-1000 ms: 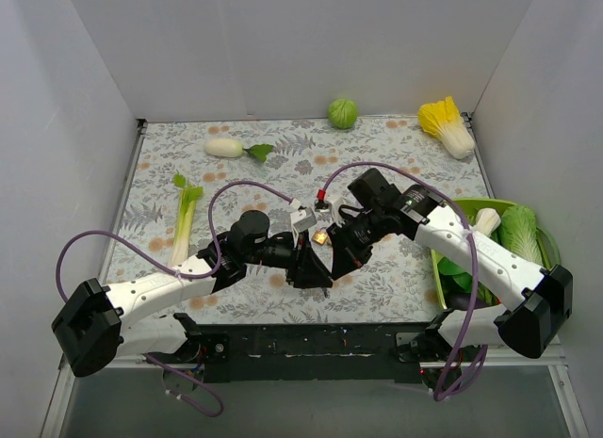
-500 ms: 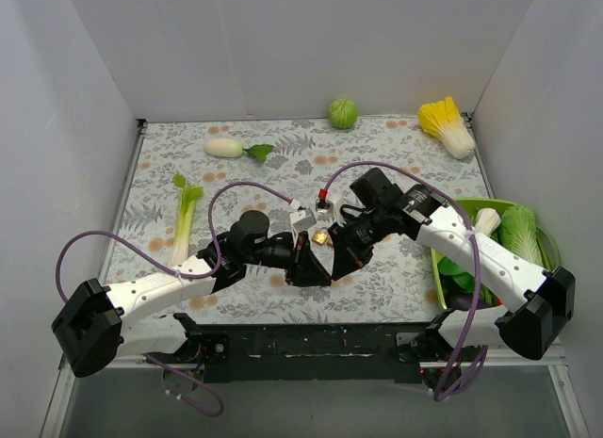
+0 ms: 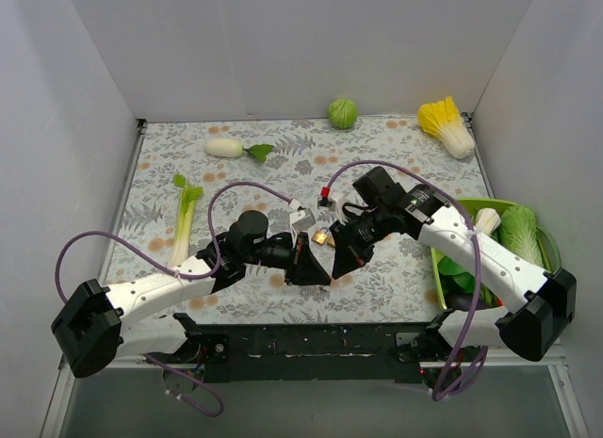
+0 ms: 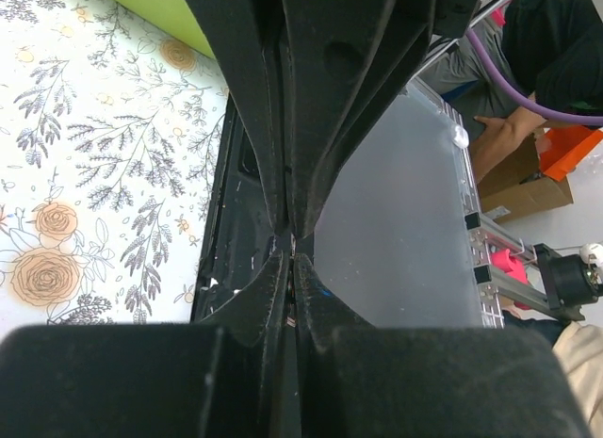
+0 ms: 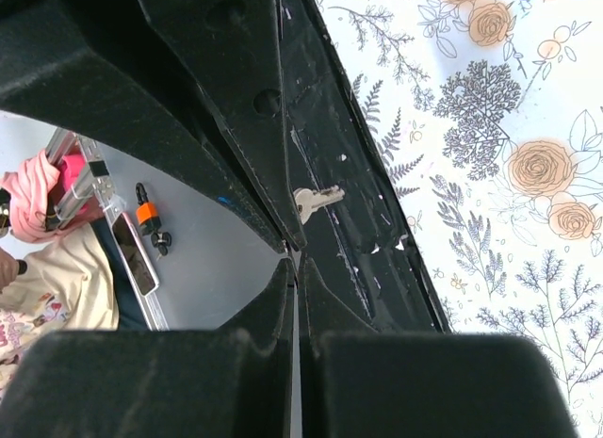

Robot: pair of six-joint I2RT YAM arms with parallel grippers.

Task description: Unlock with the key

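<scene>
Robot lab test cell, my view: white panel walls (image 3: 283, 42) box in my bench (image 3: 396, 278) at its far, left & right edges. Purple cables (image 3: 236, 187) loop off my arms. Veg sits as props: cabbage (image 3: 343, 112) at the far edge, napa (image 3: 448, 125) at the far-right corner. Past the near edge: alu. framing (image 4: 495, 268), a cardboard box (image 4: 513, 188), a person's hand (image 4: 495, 141).

Both arms (image 3: 160, 285) angled inward (jaws closed).
</scene>
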